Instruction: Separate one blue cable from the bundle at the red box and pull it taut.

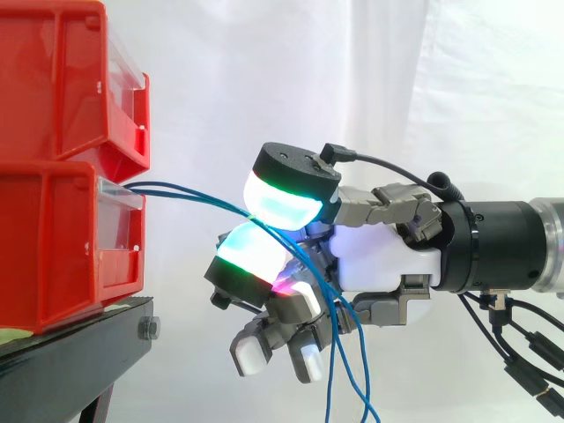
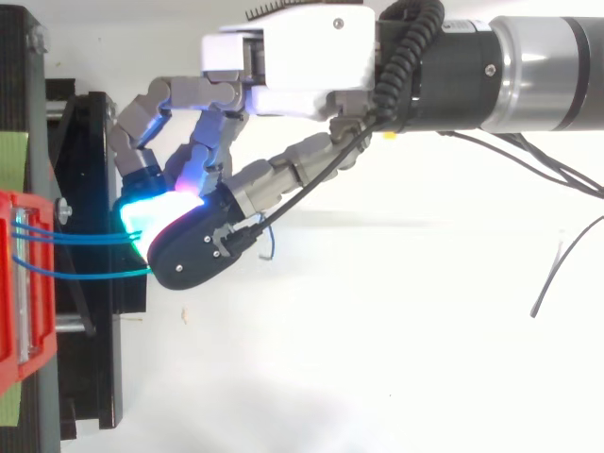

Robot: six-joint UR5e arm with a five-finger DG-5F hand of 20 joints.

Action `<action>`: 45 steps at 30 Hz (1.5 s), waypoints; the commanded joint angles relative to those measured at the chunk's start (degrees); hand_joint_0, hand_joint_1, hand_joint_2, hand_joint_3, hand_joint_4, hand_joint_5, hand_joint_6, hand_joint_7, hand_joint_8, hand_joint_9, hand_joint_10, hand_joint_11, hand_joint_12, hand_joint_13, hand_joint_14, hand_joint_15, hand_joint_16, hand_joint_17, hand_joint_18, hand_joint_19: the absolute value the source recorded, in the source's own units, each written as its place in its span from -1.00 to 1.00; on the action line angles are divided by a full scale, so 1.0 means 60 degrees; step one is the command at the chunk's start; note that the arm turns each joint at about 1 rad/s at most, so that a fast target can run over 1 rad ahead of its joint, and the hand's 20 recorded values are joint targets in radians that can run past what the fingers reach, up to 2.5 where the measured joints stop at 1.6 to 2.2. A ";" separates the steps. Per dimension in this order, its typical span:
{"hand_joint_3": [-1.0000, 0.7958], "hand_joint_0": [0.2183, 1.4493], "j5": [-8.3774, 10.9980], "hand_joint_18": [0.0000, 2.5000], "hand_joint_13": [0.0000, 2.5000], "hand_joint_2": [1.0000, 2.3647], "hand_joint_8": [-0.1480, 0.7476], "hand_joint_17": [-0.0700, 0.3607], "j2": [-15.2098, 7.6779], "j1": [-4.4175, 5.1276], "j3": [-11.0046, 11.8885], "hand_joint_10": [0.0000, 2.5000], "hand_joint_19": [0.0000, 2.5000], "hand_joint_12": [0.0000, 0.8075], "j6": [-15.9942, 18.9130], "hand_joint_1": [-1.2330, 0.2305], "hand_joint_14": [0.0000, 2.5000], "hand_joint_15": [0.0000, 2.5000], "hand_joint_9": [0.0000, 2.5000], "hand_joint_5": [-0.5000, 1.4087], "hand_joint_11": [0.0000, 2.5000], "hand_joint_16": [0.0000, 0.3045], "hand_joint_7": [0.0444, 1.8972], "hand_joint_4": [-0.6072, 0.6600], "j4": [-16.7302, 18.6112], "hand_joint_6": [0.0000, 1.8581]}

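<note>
Two red boxes are stacked at the left, and thin blue cables come out of the front of the lower red box. They run right to my hand, where two glowing pads press together on them. Past the pinch the cables hang slack and trail down below the palm. In the top view two blue strands leave the box side by side and reach the cyan-lit fingertips; the lower strand goes in under the dark pad. The hand reaches in from the right.
The boxes sit on a black stand, with an upper red box overhanging the cable outlet. A white curtain hangs behind. A thin dark wire lies on the white surface at the right.
</note>
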 commanded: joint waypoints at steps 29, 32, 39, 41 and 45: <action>-0.12 -0.35 -0.0015 -0.22 -0.38 -0.97 0.24 -0.09 0.0483 0.0065 -0.0059 -0.98 -0.43 0.06 -0.0489 -0.34 -0.99 -0.60 -0.12 -0.63 -0.23 -0.63 0.25 0.25 -0.0409 -0.05; -0.21 -0.28 -0.0015 -0.22 -0.39 -0.98 0.23 -0.09 0.0483 0.0065 -0.0059 -0.98 -0.44 0.06 -0.0504 -0.41 -0.99 -0.61 -0.16 -0.65 -0.22 -0.63 0.20 0.20 -0.0409 -0.04; -0.44 -0.16 0.0102 -0.24 -0.41 -1.00 0.18 -0.11 0.0483 0.0109 -0.0234 -0.98 -0.47 0.03 -0.0489 -0.46 -0.99 -0.62 -0.18 -0.66 -0.21 -0.64 0.14 0.14 -0.0365 -0.03; -0.44 -0.16 0.0117 -0.24 -0.41 -1.00 0.18 -0.11 0.0483 0.0124 -0.0337 -0.98 -0.49 0.02 -0.0489 -0.49 -0.99 -0.62 -0.18 -0.66 -0.20 -0.64 0.13 0.14 -0.0365 -0.03; -0.44 -0.13 0.0132 -0.23 -0.41 -1.00 0.17 -0.11 0.0483 0.0139 -0.0337 -0.98 -0.50 0.01 -0.0489 -0.55 -0.99 -0.63 -0.18 -0.66 -0.20 -0.65 0.12 0.10 -0.0365 -0.03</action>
